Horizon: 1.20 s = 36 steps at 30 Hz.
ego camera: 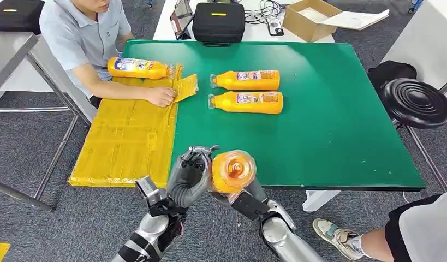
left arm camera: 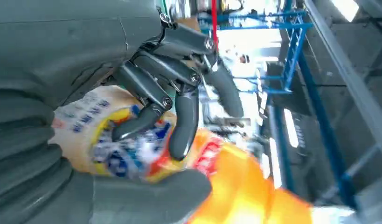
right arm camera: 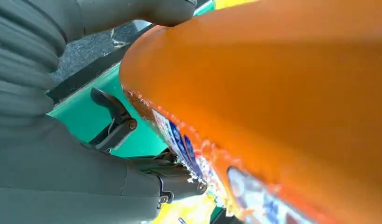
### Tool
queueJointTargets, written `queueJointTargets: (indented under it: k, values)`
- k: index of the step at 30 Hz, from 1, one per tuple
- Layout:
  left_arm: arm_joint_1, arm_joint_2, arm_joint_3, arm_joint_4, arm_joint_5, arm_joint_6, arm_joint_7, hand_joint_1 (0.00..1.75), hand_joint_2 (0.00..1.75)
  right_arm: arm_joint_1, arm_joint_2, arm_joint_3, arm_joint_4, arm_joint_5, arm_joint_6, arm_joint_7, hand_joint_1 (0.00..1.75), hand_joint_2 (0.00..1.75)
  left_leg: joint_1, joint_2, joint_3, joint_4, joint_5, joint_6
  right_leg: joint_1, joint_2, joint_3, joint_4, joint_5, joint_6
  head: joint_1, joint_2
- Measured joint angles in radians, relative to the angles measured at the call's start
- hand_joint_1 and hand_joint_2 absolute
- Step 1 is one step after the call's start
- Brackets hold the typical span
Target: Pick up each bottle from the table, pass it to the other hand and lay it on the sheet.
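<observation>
The left hand (ego camera: 191,177) wraps its fingers (left arm camera: 177,121) round the labelled middle of the held bottle (ego camera: 232,172), which the right hand (ego camera: 238,197) also grips from beneath, just off the near edge of the green table (ego camera: 341,125). The bottle's long axis points up towards the camera, cap end foremost, and the yellow sheet (ego camera: 128,136) lies off to the left-hand side, so the left hand is nearer it. Four bottles in all: this one, two lying side by side on the table (ego camera: 248,91), and one on the sheet's far end (ego camera: 139,67) by a seated person's hand (ego camera: 161,96)

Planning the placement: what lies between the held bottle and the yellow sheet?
The left hand, gripping the bottle; beyond it, bare green table up to the sheet, in the head view.
</observation>
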Motion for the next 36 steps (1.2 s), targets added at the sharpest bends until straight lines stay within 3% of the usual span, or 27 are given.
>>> queueJointTargets:
  k: [7, 23, 36]
  values:
    - [0.002, 0.004, -0.021, 0.0, -0.099, 0.13, -0.001, 0.0, 1.75, 0.002, 0.0, -0.014, 0.0, -0.003, 0.003, 0.002, 1.75, 1.75, 0.0, 0.0, 0.0, 0.0, 0.0, 0.0, 0.0, 0.0, 0.0, 0.0, 0.0, 0.0, 0.0, 0.0]
    - [0.031, 0.041, -0.021, 0.004, -0.163, 0.209, 0.002, 0.0, 1.75, 0.017, 0.003, -0.023, 0.0, -0.002, 0.018, 0.002, 1.75, 1.75, 0.0, 0.0, 0.0, 0.0, 0.0, 0.0, 0.0, 0.0, 0.0, 0.0, 0.0, 0.0, 0.0, 0.0]
    - [0.09, 0.077, -0.003, -0.008, -0.293, 0.302, -0.001, 0.0, 1.75, 0.018, 0.017, -0.066, 0.039, 0.108, 0.06, 0.002, 1.75, 1.75, 0.0, 0.0, 0.0, 0.0, 0.0, 0.0, 0.0, 0.0, 0.0, 0.0, 0.0, 0.0, 0.0, 0.0]
